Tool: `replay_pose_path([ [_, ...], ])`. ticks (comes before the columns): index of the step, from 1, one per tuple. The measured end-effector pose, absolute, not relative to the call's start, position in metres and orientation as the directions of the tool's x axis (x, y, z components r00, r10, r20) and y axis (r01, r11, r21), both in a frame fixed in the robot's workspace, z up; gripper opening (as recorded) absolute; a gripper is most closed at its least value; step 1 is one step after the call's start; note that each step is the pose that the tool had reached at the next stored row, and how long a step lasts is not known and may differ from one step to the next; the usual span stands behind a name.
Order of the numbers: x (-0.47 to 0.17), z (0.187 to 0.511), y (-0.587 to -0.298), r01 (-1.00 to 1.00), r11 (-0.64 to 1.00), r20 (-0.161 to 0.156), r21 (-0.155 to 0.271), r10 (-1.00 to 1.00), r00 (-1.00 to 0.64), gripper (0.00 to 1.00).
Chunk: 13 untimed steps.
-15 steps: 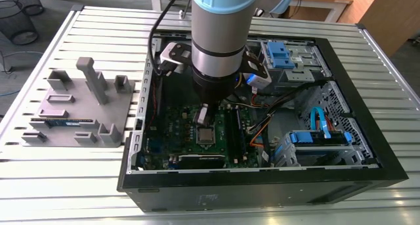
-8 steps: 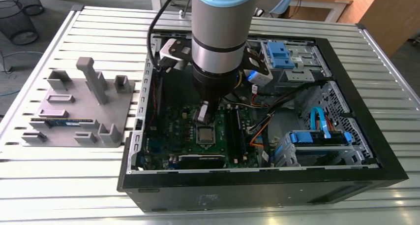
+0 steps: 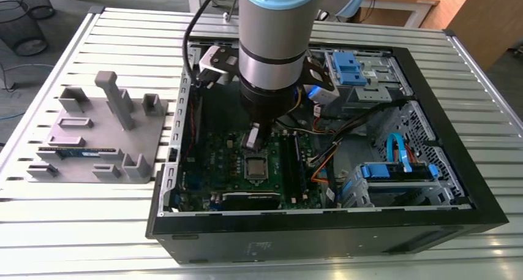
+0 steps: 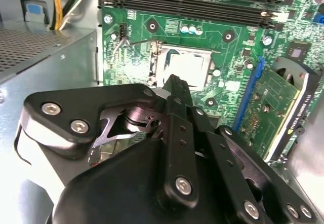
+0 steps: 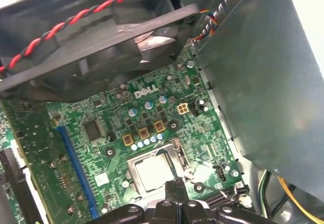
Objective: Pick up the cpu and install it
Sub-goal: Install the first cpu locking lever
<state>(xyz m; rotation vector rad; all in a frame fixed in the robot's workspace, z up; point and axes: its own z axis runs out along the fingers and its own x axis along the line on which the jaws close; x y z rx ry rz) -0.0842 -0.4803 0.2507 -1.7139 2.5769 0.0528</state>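
A: Where's the cpu (image 3: 256, 167)?

B: It lies flat in the socket (image 4: 158, 62) on the motherboard (image 3: 214, 154), silvery top up, inside the open computer case (image 3: 327, 231). In both wrist views it sits square, its edges running parallel with the socket's.

A: And the arm?

B: The gripper (image 3: 252, 142) hangs over the socket, just above the chip. The fingers (image 4: 177, 89) look clenched together with nothing between them. By my reading there is a gap between their tips and the chip's top, so no contact.

A: So the pick-up is done?

B: I judge so. The chip is off the fingers and in its seat. The grey holder (image 3: 90, 136) stands on the worktop (image 3: 82, 231) at the exterior view's left, well apart from the case. A long narrow memory stick (image 3: 78, 151) rests in it.

A: What's left of the job?

B: Only the securing, if anything. I cannot tell from these angles whether the hinged metal frame is folded down and latched over the chip. If it is latched, the install reads as complete. If not, the chip is only placed, not locked.
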Motion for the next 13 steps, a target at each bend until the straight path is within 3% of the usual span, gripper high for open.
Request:
replay_pose_path([
  [13,-0.0835,0.258,-0.4717,-0.922,0.386,-0.059,0.004,-0.921,-0.386,0.11],
])
